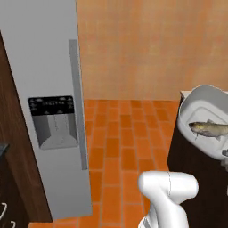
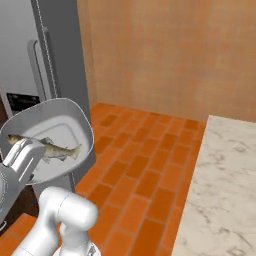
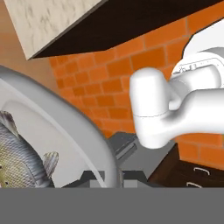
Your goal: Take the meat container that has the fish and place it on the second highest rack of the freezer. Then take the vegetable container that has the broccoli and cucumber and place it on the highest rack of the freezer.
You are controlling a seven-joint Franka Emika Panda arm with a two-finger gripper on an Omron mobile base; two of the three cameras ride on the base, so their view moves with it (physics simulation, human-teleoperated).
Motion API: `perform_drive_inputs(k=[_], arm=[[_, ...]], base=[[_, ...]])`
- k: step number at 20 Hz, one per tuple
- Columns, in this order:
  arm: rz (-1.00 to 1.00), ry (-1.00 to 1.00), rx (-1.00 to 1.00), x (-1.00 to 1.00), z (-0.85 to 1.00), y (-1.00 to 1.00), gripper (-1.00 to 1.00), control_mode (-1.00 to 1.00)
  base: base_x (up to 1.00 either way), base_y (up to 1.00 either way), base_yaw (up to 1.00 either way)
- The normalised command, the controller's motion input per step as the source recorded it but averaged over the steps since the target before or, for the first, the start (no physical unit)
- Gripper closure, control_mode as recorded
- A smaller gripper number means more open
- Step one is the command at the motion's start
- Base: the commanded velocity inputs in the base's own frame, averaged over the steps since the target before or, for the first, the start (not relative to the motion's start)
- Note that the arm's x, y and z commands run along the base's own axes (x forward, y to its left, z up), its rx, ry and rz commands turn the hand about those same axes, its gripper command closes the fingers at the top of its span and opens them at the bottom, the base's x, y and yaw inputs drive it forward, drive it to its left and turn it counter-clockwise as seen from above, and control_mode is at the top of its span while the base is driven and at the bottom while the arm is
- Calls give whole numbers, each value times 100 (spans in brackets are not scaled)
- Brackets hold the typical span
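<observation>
Hand point(image 2: 22, 150) clenched on the meat container's point(image 2: 60, 112) rim, holding it about level; the fish point(image 2: 47, 146) lies inside, yet to reach the closed freezer point(image 1: 49, 67).

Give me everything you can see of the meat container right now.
The meat container, a shallow light-grey rounded-square bowl with a paler inside, is held off the counter, about level with its opening facing up. The slim silvery-brown fish lies across its inside. The gripper is shut on its rim. It hangs beside the grey freezer, whose door is closed.
</observation>
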Motion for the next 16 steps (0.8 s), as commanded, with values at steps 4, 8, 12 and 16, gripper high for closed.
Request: perform_drive_inputs(k=[4,8,12,16], arm=[[0,0,0,0,0,0,100,100],[0,0,0,0,0,0,100,100],[0,0,0,0,0,0,100,100],[0,0,0,0,0,0,100,100]], base=[[46,-69,-1],[54,-63,0],[88,-37,-2],[100,-13,0]])
